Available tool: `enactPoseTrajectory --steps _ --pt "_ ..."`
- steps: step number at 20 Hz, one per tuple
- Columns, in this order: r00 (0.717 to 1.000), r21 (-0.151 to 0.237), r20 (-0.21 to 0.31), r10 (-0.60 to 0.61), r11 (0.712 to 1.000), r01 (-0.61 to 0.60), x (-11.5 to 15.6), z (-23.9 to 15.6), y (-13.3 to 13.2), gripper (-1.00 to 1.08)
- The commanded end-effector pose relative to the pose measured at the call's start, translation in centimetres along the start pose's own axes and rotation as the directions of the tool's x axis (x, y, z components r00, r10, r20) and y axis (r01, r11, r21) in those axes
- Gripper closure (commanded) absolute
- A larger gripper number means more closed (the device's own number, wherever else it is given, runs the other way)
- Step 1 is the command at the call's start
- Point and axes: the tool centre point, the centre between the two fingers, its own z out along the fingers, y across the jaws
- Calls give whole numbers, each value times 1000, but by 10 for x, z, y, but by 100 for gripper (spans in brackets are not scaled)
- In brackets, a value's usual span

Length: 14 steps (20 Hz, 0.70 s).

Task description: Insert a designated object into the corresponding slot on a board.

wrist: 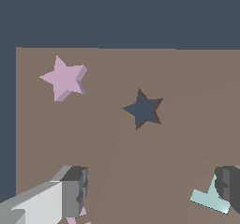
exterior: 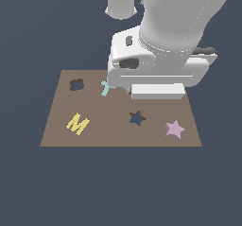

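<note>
Lying flat on the board point(exterior: 118, 126), the star point(wrist: 64, 78) sits well clear of the tool point(wrist: 150, 192), near a board corner; it has no long axis. The slot point(wrist: 143, 109) lies between star and tool, bare brown surface all round it. The tool's fingers point(wrist: 75, 190) stand apart, holding nothing, a teal piece point(wrist: 209, 198) just beside one. Beyond the board's edges spreads plain dark desk point(exterior: 118, 187). A yellow M point(exterior: 77, 124) lies far off.

The white arm point(exterior: 175, 26) reaches steeply down, its tool point(wrist: 152, 195) hanging with both fingers point(wrist: 75, 190) spread wide, gripping nothing.
</note>
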Motion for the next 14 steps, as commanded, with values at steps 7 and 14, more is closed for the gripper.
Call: enactPoseTrajectory --steps 7,14 --pt "1000 4 -4 23 1000 -23 38 42 -50 -92" --pt "999 6 -6 37 999 -37 63 66 -79 -92"
